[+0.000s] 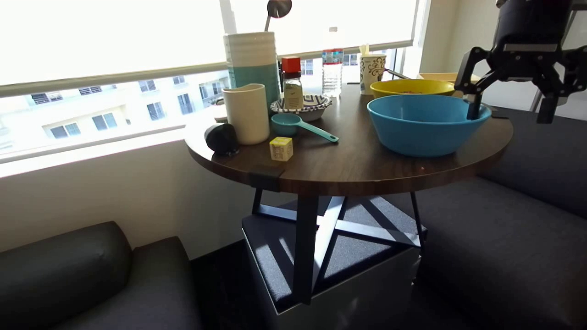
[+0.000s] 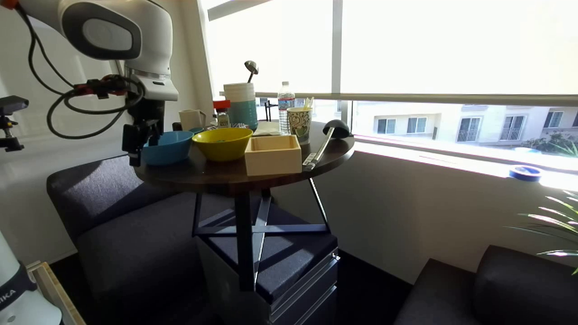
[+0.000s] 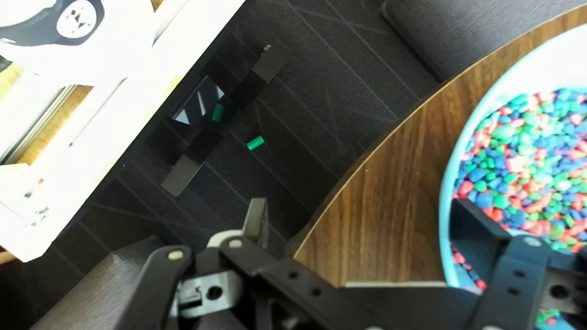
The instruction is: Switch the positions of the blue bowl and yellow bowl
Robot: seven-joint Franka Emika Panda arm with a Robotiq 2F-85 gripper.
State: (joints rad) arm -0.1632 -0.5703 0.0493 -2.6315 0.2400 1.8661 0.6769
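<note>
The blue bowl stands upright near the table edge, seen in both exterior views. In the wrist view its rim is at the right, and it holds many red, green and blue pebbles. The yellow bowl stands beside it, also in both exterior views, with small coloured bits inside; it is out of the wrist view. My gripper is open. One finger is inside the blue bowl's rim, the other is outside, past the table edge. The gripper also shows in the wrist view. The rim lies between the fingers, unclamped.
A wooden box, a paper cup and a ladle stand beyond the yellow bowl. A teal measuring scoop, a letter block, a white mug and a patterned bowl are on the table.
</note>
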